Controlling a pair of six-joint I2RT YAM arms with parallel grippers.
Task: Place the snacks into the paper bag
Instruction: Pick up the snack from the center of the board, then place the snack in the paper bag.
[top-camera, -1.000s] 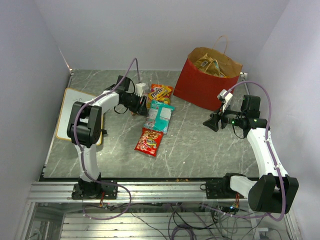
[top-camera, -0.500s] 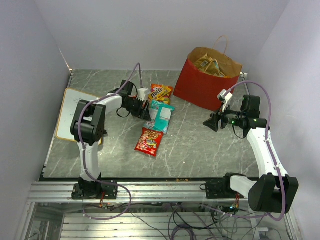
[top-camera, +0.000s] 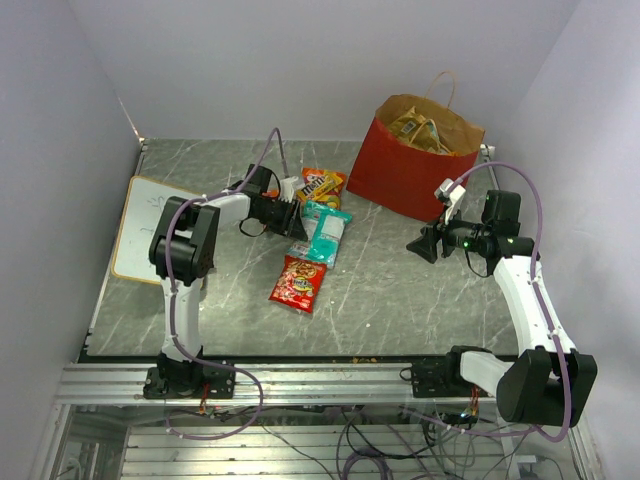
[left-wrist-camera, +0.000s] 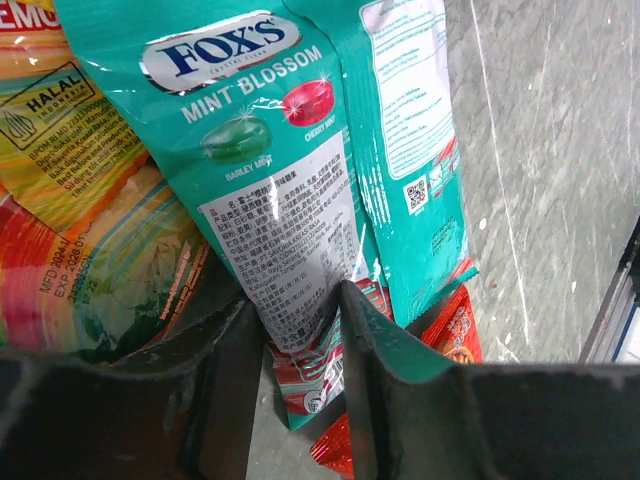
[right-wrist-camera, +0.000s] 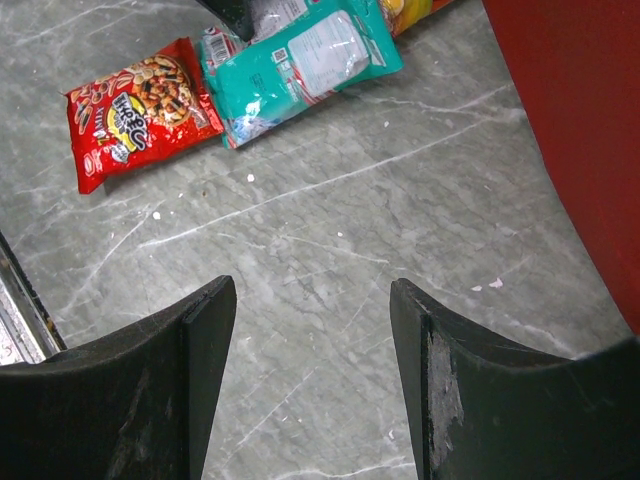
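Observation:
A teal pack (top-camera: 325, 232) lies mid-table, and its lower end sits between the fingers of my left gripper (top-camera: 293, 218), which is closing on it. In the left wrist view the pack (left-wrist-camera: 270, 150) creases between the jaws of that gripper (left-wrist-camera: 298, 295). An orange pack (top-camera: 322, 184) lies just behind it and a small red pack (top-camera: 298, 284) in front. The red paper bag (top-camera: 400, 175) stands at the back right with snacks (top-camera: 420, 128) inside. My right gripper (top-camera: 422, 244) hovers open and empty over bare table (right-wrist-camera: 310, 285), in front of the bag's red wall (right-wrist-camera: 570, 130).
A flat white board (top-camera: 150, 225) lies at the table's left edge. The bag's tan handle (top-camera: 443, 85) sticks up behind its mouth. From the right wrist, the red pack (right-wrist-camera: 135, 105) and teal pack (right-wrist-camera: 300, 60) lie ahead.
My left gripper has slid right from beside the orange pack onto the teal pack and is closing on its end. The right arm has not moved.

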